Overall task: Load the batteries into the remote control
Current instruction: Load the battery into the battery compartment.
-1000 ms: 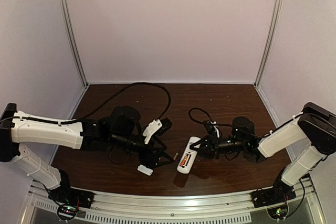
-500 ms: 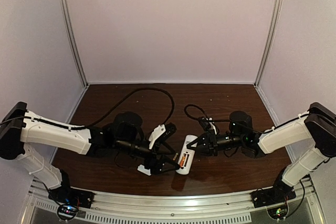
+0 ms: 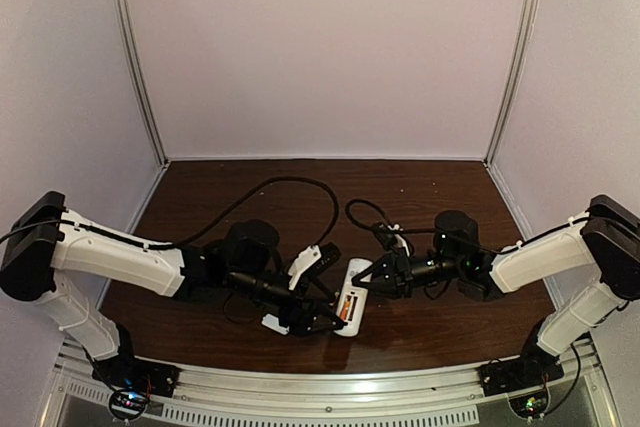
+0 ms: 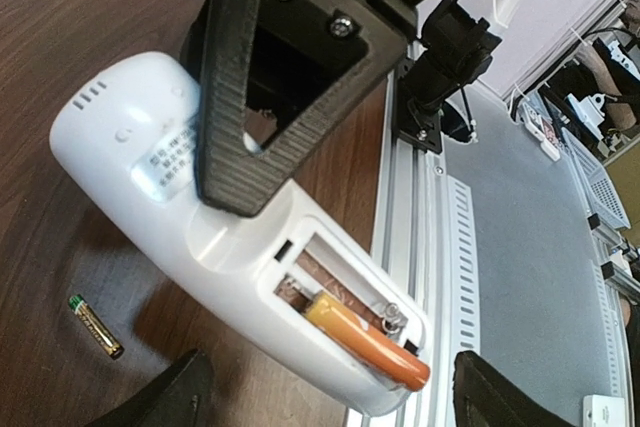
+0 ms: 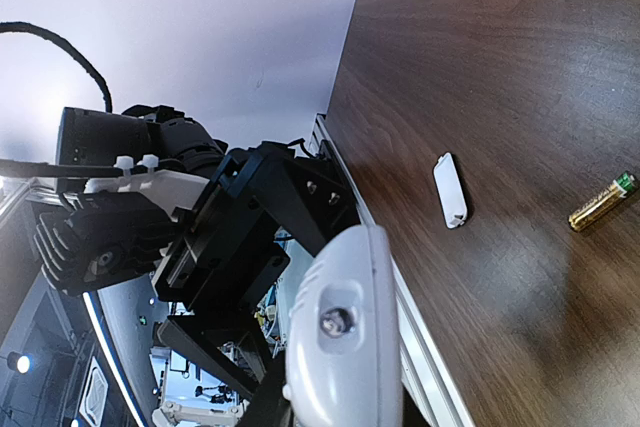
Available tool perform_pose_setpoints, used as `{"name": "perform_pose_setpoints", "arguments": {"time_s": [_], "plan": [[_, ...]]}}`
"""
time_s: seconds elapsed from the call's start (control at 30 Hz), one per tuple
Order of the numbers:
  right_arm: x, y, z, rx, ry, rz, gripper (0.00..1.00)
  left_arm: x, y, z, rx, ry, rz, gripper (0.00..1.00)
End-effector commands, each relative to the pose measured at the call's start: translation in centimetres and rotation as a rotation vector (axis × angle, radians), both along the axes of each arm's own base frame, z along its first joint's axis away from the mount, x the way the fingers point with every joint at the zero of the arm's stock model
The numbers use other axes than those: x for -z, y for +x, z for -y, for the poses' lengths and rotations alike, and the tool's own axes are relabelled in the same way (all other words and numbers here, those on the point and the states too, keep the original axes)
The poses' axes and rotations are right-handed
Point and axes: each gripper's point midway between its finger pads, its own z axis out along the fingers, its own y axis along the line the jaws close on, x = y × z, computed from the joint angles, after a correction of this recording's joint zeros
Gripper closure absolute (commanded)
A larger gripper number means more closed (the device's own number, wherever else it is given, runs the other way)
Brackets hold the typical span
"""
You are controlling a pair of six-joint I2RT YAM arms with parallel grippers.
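Remote control (image 4: 220, 257): sits back-up, bay (image 4: 335, 282) exposed, gripped steady by right hand (image 3: 373, 274); orange battery (image 4: 365, 344) only partly in, brass battery (image 4: 96, 313) on the table; left hand (image 4: 325, 397) spread wide, empty.

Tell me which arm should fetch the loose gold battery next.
Left. The left tool is open and empty, with the gold battery on the table near it. The right tool is clamped on the remote control.

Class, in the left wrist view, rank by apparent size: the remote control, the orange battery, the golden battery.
1. remote control, largest.
2. orange battery.
3. golden battery: looks smaller, but lies farther from the camera, so the two batteries may truly match.
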Motion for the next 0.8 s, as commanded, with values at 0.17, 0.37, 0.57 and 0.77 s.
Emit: {"name": "perform_pose_setpoints", "arguments": {"time_s": [0.17, 0.37, 0.57, 0.77], "plan": [[-2.37, -0.45, -0.72, -0.037, 0.066, 0.065, 1.00, -0.37, -0.04, 0.70, 0.015, -0.032, -0.011, 0.20], [-2.48, -0.51, -0.89, -0.041, 0.069, 0.069, 1.00, -0.21, 0.21, 0.90, 0.013, -0.027, -0.024, 0.24], [-2.36, -0.61, -0.90, -0.043, 0.067, 0.068, 1.00, 0.01, 0.67, 0.97, -0.002, -0.021, -0.041, 0.27], [-2.37, -0.48, -0.93, -0.037, 0.067, 0.073, 1.00, -0.07, 0.75, 1.13, -0.003, -0.018, -0.047, 0.27]]}}
